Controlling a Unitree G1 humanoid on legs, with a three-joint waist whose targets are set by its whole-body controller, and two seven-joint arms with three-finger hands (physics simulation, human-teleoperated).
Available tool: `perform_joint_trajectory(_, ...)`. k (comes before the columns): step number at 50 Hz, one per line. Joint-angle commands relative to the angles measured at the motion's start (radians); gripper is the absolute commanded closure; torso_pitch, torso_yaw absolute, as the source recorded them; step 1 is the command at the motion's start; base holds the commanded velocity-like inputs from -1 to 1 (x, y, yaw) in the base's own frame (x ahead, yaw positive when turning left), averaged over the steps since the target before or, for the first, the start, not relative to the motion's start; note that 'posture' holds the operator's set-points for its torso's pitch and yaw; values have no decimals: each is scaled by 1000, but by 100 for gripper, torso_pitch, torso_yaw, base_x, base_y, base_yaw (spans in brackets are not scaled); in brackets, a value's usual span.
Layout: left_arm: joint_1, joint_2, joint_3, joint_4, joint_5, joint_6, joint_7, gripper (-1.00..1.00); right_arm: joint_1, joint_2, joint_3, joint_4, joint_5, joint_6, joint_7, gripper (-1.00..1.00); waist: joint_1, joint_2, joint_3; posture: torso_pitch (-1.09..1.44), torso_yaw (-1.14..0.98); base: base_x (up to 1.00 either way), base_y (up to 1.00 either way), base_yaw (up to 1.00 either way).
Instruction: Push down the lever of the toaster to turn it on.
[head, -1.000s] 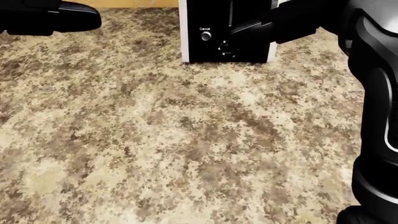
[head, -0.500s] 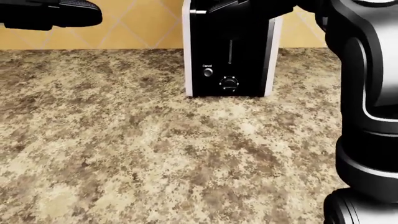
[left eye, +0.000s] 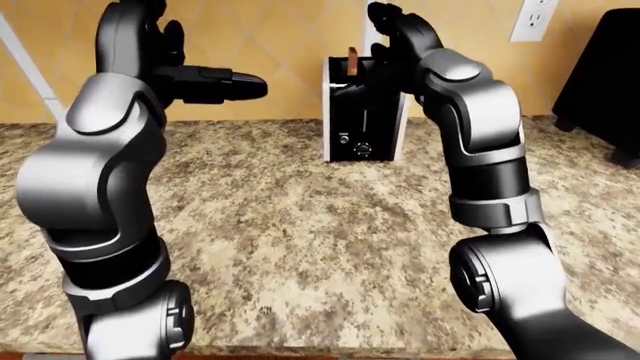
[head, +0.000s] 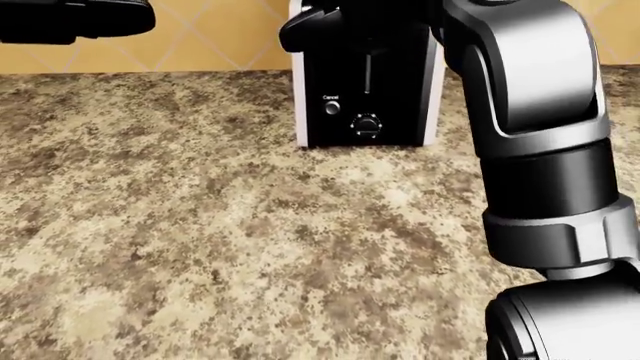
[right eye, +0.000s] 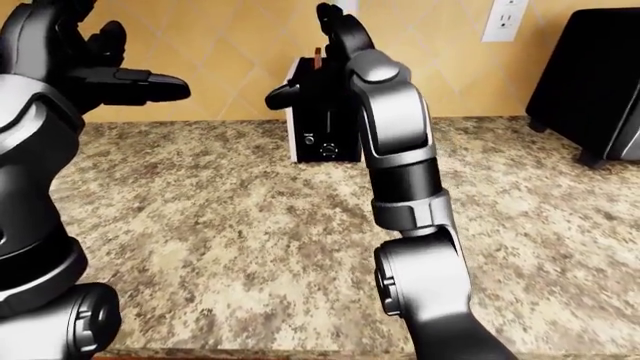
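Note:
The toaster (head: 365, 82) has a black face and white sides and stands on the counter by the wall. A slice of toast (left eye: 353, 58) sticks out of its top. Its lever slot (head: 368, 71), Cancel button (head: 332, 106) and dial (head: 367, 124) show; the lever knob is hidden behind my hand. My right hand (left eye: 388, 30) is open at the toaster's top, with one finger (right eye: 285, 94) reaching out past the toaster's left side. My left hand (left eye: 215, 82) is open, held high to the left, apart from the toaster.
The speckled granite counter (left eye: 300, 225) runs under both arms. A black appliance (right eye: 590, 82) stands at the right. A wall outlet (right eye: 503, 19) sits on the yellow tiled wall (left eye: 280, 45) to the right of the toaster.
The camera tilted up, so the toaster sits lower in the head view. My right hand rose from the toaster's lower face near the dial to its top. The left hand barely moved.

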Motion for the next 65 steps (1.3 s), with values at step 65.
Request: perform_joint_trajectory(65,-41,32,15,-23,-63,-14,53,-100,210,75,29,-229,-72,11,12,-100,-1,4,-33,-29,0,0,0,0)
